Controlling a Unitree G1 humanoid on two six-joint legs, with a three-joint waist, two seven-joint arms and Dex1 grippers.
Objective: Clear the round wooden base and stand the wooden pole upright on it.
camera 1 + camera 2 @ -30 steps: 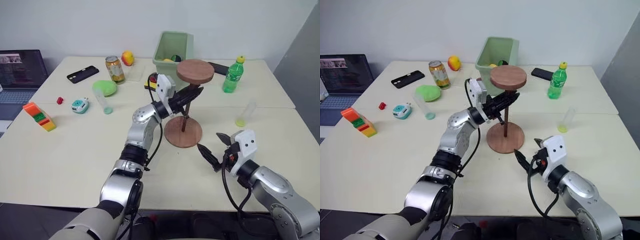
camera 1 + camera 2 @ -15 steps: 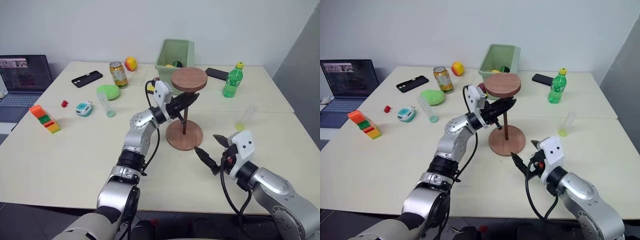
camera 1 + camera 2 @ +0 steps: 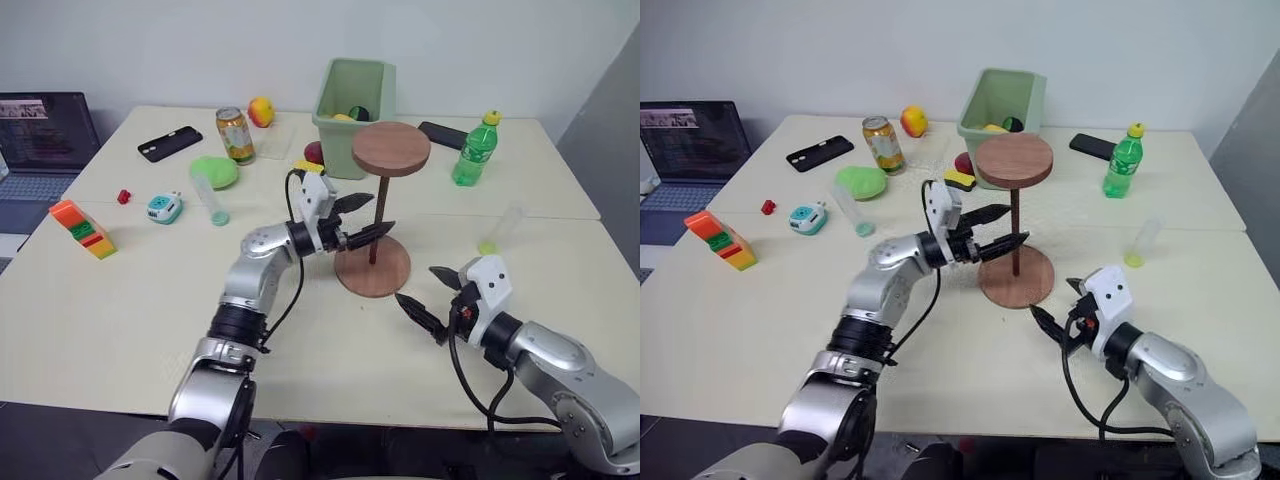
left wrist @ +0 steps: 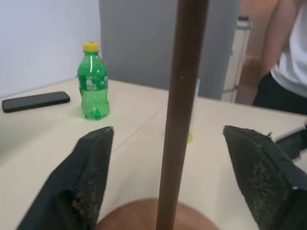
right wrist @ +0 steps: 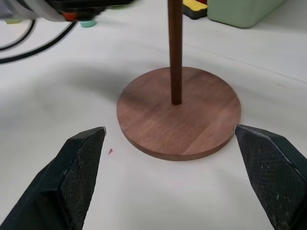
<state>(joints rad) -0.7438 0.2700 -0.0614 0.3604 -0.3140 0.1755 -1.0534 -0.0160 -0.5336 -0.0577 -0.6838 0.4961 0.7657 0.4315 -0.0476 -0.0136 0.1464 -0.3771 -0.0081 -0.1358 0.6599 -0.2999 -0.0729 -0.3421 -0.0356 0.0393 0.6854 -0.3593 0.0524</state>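
The wooden pole [image 3: 377, 220] stands upright on the round wooden base [image 3: 372, 270] in the middle of the table, its dark disc [image 3: 391, 148] at the top. My left gripper [image 3: 366, 217] is open, with a finger on either side of the pole's shaft and clear of it; in the left wrist view the pole [image 4: 180, 120] rises between the fingers [image 4: 91, 177]. My right gripper [image 3: 428, 297] is open and hovers low over the table just right of the base. The right wrist view has the base [image 5: 192, 124] ahead of it.
Behind the base stand a green bin [image 3: 355, 90] and a green bottle [image 3: 473, 148]. A can [image 3: 234, 135], a clear tube [image 3: 205, 195], a phone [image 3: 168, 143] and coloured blocks [image 3: 80, 228] lie to the left. Another tube [image 3: 500, 230] lies right. A person [image 4: 288, 62] stands beyond the table.
My left gripper has opened off the pole and drawn back a little to the left. The pole stays upright on the base. The right gripper has barely moved.
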